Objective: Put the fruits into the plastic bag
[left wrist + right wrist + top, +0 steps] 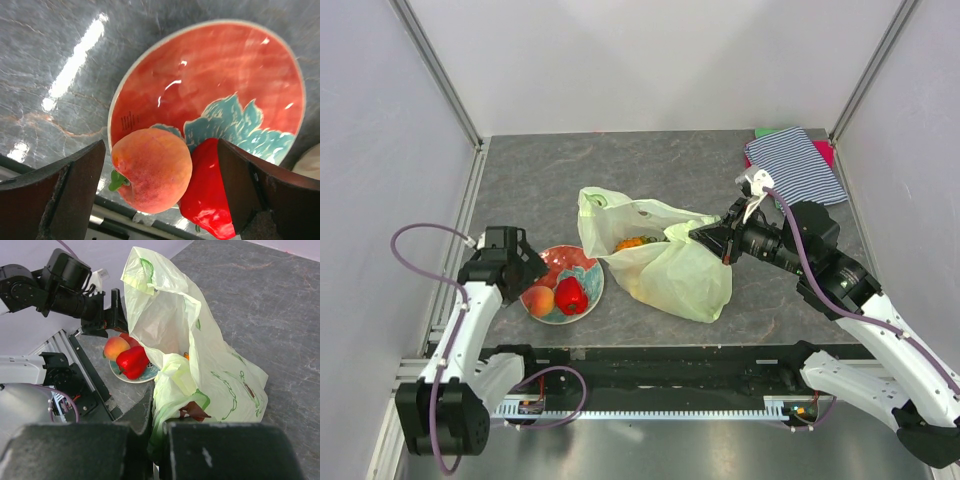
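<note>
A peach point(152, 170) and a red pepper-like piece point(207, 200) lie side by side on the near edge of a red plate point(210, 85). My left gripper point(161, 145) stands open just above them, one finger beside the peach and the other over the red piece, touching neither. From above, the peach point(538, 300), the red piece point(571, 295) and the left gripper point(530, 272) sit at the left. The pale green plastic bag point(665, 262) lies in the middle with an orange fruit point(632, 242) inside its mouth. My right gripper point(698, 235) is shut on the bag's edge point(172, 390), holding it up.
A striped blue-white cloth point(795, 165) lies at the back right over green and pink items. The red plate point(592, 292) touches the bag's left side. Frame posts and white walls close in the grey table point(530, 180).
</note>
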Controlling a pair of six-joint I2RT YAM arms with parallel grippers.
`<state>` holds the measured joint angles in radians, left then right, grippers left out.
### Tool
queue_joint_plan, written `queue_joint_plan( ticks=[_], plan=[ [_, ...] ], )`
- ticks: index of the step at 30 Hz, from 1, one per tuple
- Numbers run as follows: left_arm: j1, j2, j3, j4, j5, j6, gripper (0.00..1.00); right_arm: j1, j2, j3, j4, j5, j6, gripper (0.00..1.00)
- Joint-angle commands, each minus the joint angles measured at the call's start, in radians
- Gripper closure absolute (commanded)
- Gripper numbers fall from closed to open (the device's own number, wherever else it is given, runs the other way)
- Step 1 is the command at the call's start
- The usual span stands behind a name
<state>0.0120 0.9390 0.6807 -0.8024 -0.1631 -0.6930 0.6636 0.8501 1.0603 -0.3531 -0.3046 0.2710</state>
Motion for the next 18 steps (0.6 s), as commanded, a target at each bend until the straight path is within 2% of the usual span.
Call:
queue_joint_plan(
  ticks=[1, 9, 16, 18],
  plan=[
    [-0.056, 0.058, 0.051, -0.027, -0.013, -0.039, 0.01, 0.001, -0.002, 0.013, 0.025, 0.019, -0.026, 1.0],
    [-0.081, 0.115, 0.042, -0.006, 0.059, -0.033, 0.03, -0.001, 0.012, 0.009, 0.026, 0.032, -0.032, 1.0],
    [-0.08, 0.084, -0.009, 0.097, 0.096, -0.028, 0.21, 0.001, 0.037, 0.017, 0.028, 0.028, -0.029, 1.0],
    [-0.08, 0.086, -0.013, 0.13, 0.111, -0.019, 0.22, 0.001, 0.041, 0.018, 0.028, 0.025, -0.026, 1.0]
  ],
)
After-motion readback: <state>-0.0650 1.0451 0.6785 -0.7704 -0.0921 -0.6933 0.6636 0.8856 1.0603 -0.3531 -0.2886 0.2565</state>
